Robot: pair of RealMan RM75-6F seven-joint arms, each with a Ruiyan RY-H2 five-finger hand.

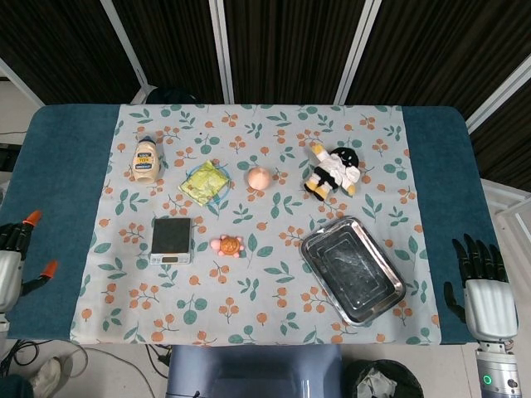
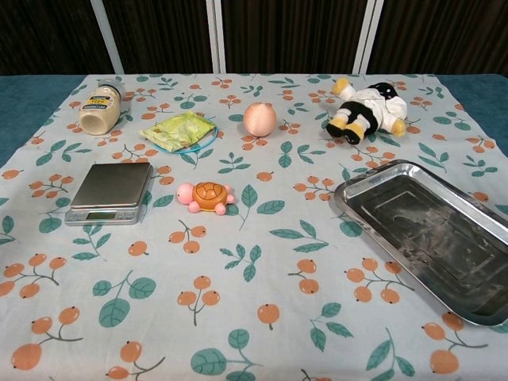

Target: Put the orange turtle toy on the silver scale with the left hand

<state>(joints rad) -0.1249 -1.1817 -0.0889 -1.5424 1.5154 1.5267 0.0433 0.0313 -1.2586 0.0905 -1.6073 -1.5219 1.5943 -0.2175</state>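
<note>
Judging the turtle (image 2: 205, 196) light, smooth, likely slippery plastic, I'd pinch its shell sides; my left hand (image 1: 12, 264) hangs empty, fingers spread, scale (image 2: 109, 192) just beside.

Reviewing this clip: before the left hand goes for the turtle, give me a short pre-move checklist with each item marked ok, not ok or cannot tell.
1. Orange turtle toy lies free on the cloth, nothing touching it: ok.
2. Silver scale platform is bare, ready to receive the toy: ok.
3. Turtle sits just right of the scale, a small gap between them: ok.
4. Left hand holds nothing, fingers apart, at the table's left edge in the head view: ok.
5. Right hand is off to the far right, out of the path: ok.
6. Scale switched on: cannot tell, display too small.
</note>
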